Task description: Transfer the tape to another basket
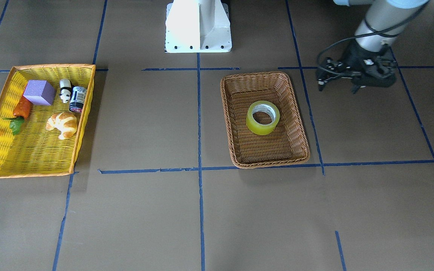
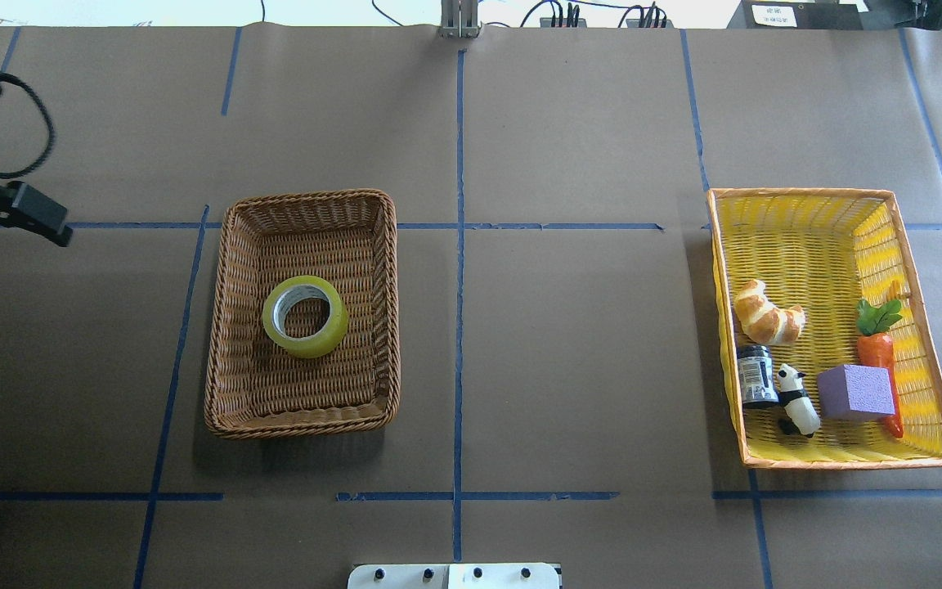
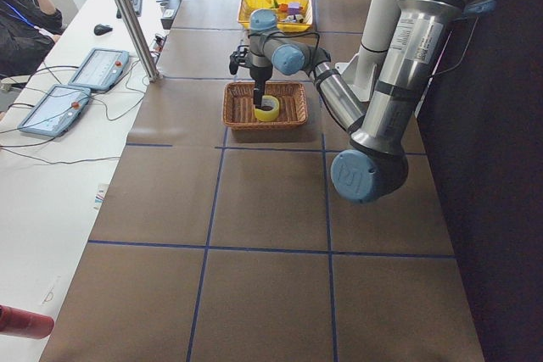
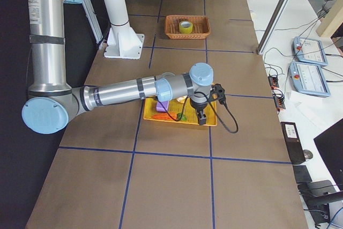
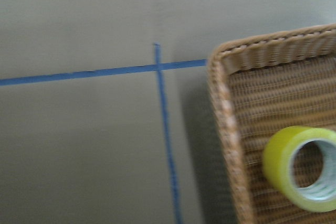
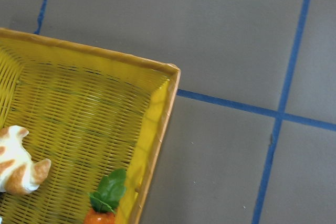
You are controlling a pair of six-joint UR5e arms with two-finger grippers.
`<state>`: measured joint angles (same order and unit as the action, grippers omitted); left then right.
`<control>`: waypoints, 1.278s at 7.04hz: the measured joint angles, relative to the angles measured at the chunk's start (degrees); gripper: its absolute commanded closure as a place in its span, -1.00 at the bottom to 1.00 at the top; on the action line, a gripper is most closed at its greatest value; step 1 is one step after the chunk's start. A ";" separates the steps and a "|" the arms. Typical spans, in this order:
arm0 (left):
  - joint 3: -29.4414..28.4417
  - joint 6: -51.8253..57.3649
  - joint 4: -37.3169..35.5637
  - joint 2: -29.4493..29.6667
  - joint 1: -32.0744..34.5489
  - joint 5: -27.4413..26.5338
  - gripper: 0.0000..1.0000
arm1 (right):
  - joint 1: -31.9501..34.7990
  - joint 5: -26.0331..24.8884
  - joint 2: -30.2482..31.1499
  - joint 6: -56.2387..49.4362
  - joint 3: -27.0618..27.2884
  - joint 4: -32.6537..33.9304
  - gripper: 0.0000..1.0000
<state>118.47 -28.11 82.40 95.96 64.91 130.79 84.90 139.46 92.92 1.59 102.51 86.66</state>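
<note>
The tape (image 1: 263,117), a yellow roll with a white-grey core, lies flat in the middle of the brown wicker basket (image 1: 228,113). It also shows in the overhead view (image 2: 305,316) and at the lower right of the left wrist view (image 5: 304,169). My left gripper (image 1: 337,87) hangs open and empty over the bare table beside the basket's far corner, apart from it. One of its fingers (image 2: 42,219) shows at the overhead view's left edge. My right gripper (image 4: 201,117) shows in the exterior right view, near the yellow tray's edge, and at the top edge of the exterior left view. I cannot tell whether it is open or shut.
The yellow orange-rimmed tray (image 1: 85,113) holds a croissant (image 1: 63,124), a purple block (image 1: 39,92), a carrot (image 1: 22,109), a panda figure (image 1: 65,90) and a small can (image 1: 78,99). The robot's white base (image 1: 198,26) stands at the table's edge. Blue tape lines cross the brown table.
</note>
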 measured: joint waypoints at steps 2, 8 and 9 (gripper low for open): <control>-5.09 12.61 0.15 -5.25 9.88 7.04 -1.00 | 4.75 1.20 3.23 -0.39 -2.34 -0.06 -1.00; -14.77 27.80 -0.14 -8.90 20.64 9.77 -1.00 | 5.77 -1.39 4.31 -3.40 -7.54 -0.14 -1.00; -15.65 28.56 -0.28 -8.93 21.46 9.76 -1.00 | 6.07 -1.88 4.23 -3.85 -7.60 0.03 -1.00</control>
<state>102.81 0.45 82.13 87.04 86.36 140.54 90.97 137.59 97.14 -2.26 94.91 86.69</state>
